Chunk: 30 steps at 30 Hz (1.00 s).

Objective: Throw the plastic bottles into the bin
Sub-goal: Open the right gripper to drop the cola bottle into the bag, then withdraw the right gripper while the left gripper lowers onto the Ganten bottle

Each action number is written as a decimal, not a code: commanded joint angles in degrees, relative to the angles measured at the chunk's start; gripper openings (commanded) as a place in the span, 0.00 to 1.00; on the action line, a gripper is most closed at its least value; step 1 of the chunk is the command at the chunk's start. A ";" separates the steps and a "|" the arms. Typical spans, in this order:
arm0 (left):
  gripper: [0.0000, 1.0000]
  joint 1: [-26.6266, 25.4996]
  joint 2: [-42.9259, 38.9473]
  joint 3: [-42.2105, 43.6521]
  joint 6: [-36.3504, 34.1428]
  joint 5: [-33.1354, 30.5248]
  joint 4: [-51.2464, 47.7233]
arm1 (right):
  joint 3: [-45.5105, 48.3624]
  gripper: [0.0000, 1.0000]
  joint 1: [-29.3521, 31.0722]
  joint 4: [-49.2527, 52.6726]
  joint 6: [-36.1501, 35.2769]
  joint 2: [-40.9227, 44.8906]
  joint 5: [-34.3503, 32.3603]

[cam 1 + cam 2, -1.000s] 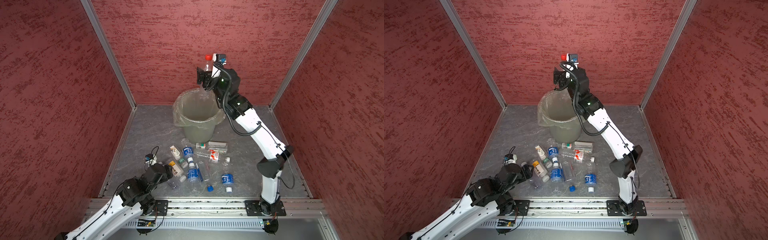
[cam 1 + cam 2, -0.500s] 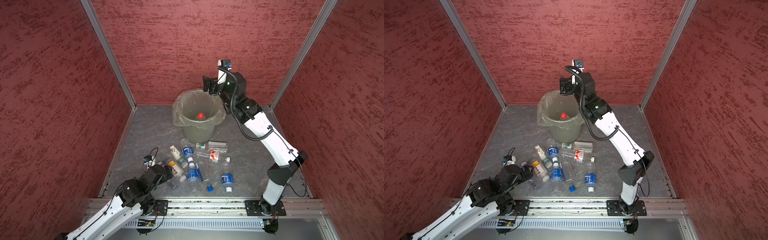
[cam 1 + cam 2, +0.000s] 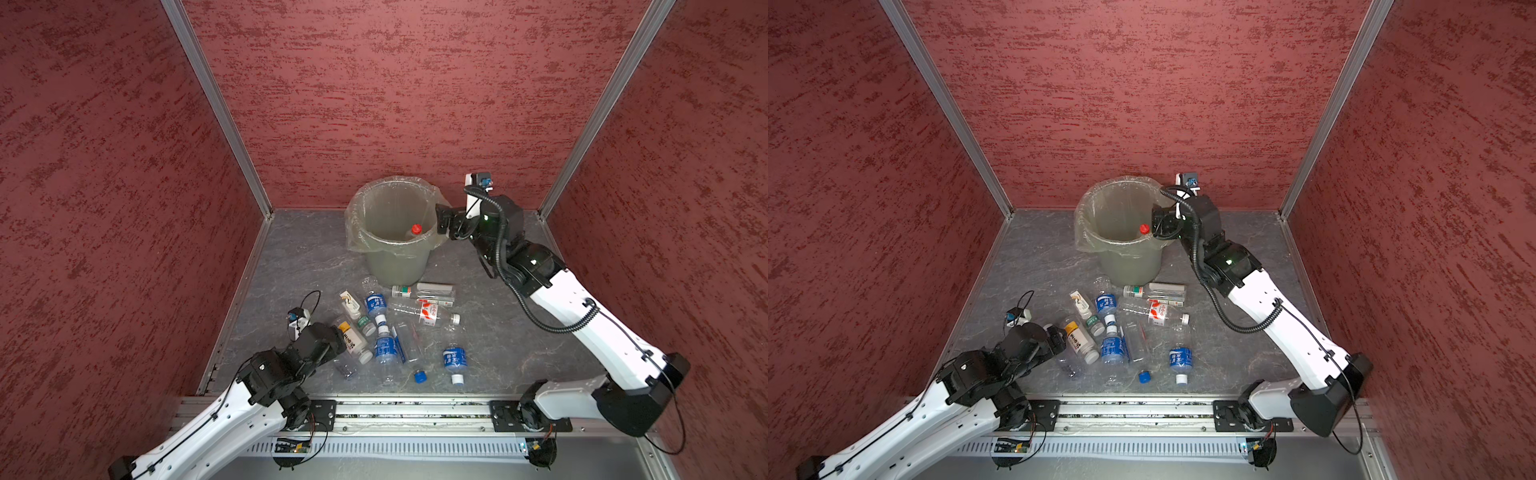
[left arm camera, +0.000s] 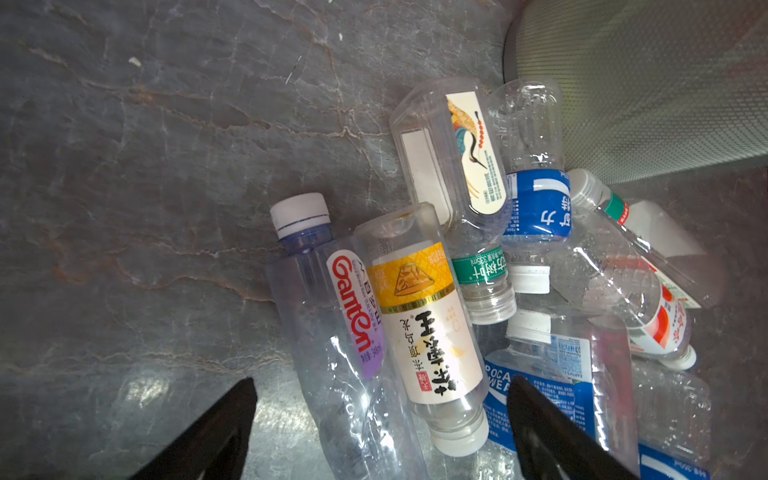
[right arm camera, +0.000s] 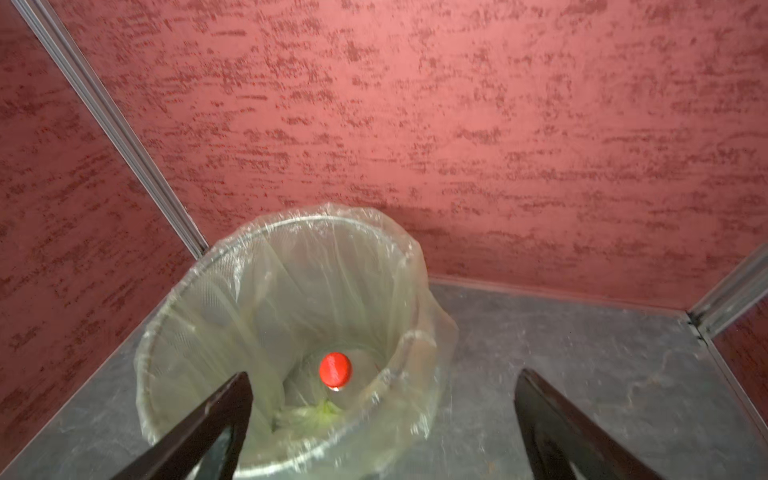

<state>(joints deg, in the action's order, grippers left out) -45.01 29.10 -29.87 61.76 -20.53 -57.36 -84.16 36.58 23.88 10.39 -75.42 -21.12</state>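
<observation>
Two arms, two poses. L arm lies low off the front rail (image 3: 415, 409), elbow bent, left gripper (image 3: 341, 341) down at the near-left edge of the plastic bottles (image 3: 386, 328). In the wrist view we see its jaws apart, tips either side of the yellow-label bottle (image 4: 428, 332) and Ganten bottle (image 4: 332, 324), pinching nothing. R arm reaches up and back; right gripper (image 3: 442, 222) hangs just beside the bin (image 3: 395, 266) at rim height, spread wide and empty.

Approx. a dozen bottles lie heaped on the grey floor (image 3: 299, 257) between bin and rail, many touching or overlapping. One blue-capped clear bottle (image 3: 420, 376) sits at the heap's front.

Bin stands near the back wall (image 3: 395, 104), clear bag (image 3: 353, 232) folded over its rim – inside we see one red-capped bottle (image 5: 336, 370) leaning on the wall nearest the R gripper.
</observation>
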 commanded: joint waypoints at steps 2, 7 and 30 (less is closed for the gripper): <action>0.97 -0.04 2.02 -2.68 8.44 0.17 -4.71 | 4.87 0.99 -0.19 5.60 3.46 5.84 -0.61; 0.96 -0.07 3.79 -3.90 14.58 2.52 -6.87 | 10.55 0.98 -0.19 12.32 6.63 10.08 1.34; 0.71 8.85 15.79 0.42 11.49 14.67 1.99 | 25.15 0.97 -2.73 17.08 10.44 17.18 2.91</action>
<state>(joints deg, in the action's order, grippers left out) -37.58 44.71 -29.95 76.03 -7.42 -56.99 -59.68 34.52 40.18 19.31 -59.66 -19.35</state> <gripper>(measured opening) 0.711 0.968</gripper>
